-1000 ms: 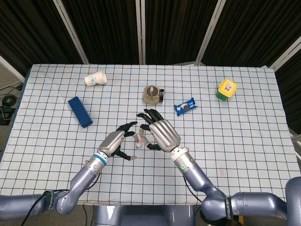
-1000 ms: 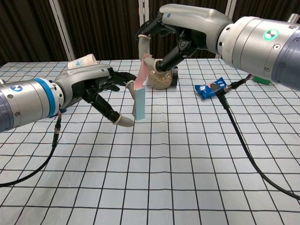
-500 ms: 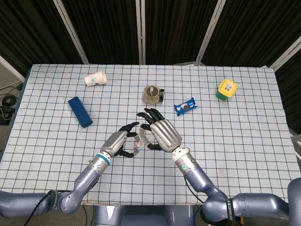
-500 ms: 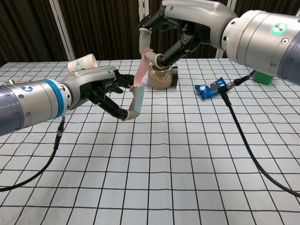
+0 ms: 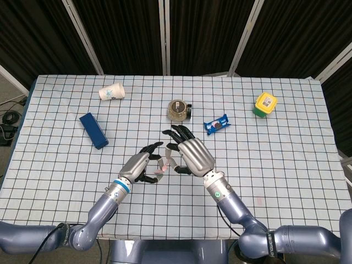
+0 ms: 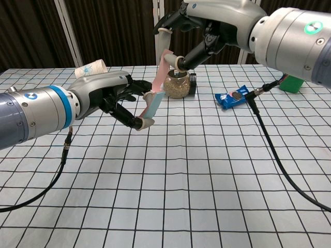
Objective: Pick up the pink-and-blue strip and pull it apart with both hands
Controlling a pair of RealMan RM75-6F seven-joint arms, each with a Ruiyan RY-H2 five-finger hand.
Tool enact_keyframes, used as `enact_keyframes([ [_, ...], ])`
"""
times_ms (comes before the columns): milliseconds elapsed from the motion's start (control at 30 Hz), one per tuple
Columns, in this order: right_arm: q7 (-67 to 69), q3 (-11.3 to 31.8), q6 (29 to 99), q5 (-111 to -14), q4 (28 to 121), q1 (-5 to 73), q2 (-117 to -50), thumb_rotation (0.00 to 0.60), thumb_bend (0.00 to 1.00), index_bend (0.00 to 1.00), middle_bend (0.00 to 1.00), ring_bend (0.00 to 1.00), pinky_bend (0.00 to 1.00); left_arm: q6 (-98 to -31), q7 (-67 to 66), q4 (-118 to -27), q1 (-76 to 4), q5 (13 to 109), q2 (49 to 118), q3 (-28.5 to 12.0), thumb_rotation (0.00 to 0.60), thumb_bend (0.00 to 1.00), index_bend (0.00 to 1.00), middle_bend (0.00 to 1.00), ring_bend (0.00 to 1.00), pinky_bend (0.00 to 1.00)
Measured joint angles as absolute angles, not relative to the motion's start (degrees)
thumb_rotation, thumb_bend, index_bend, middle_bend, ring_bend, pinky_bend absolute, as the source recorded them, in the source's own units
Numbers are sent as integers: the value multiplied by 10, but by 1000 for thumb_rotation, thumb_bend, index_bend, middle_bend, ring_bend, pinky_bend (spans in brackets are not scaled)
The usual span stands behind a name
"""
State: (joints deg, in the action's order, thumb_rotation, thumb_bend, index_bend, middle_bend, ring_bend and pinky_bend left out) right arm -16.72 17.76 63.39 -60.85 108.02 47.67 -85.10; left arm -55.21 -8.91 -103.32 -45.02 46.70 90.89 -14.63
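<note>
The pink-and-blue strip (image 6: 156,92) hangs in the air above the table, tilted, pink part on top and blue part below. My right hand (image 6: 192,31) pinches the pink upper end. My left hand (image 6: 115,95) grips the blue lower end between thumb and fingers. In the head view the strip (image 5: 163,164) shows only as a small sliver between the left hand (image 5: 139,165) and the right hand (image 5: 190,156), which hides most of it. Both hands are raised over the middle front of the checked table (image 5: 264,165).
A glass jar (image 5: 178,110) stands just behind the hands, with a blue snack packet (image 5: 216,125) to its right. A dark blue box (image 5: 93,130) lies at the left, a paper cup (image 5: 111,92) on its side at the back left, a yellow-green container (image 5: 265,104) at the back right.
The left hand has closed on the blue lower end. The strip has tilted, its lower end drawn left and the pink end carried up and right.
</note>
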Motion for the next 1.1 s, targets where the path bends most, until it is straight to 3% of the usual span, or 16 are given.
enact_keyframes([
  [133,-167,178,634,-610,1080,477,-850,600,450,721,135,0,0,-553,-89,-1033,-451,464,909,-145,600,459,613,0,0,0],
  [367,-165,177,634,-611,1083,476,-847,600,450,721,135,0,0,-566,-88,-1029,-451,455,916,-150,600,475,752,0,0,0],
  [1100,-131,170,642,-641,1083,448,-800,600,451,723,136,0,0,-566,-81,-1007,-436,455,909,-131,600,476,782,0,0,0],
])
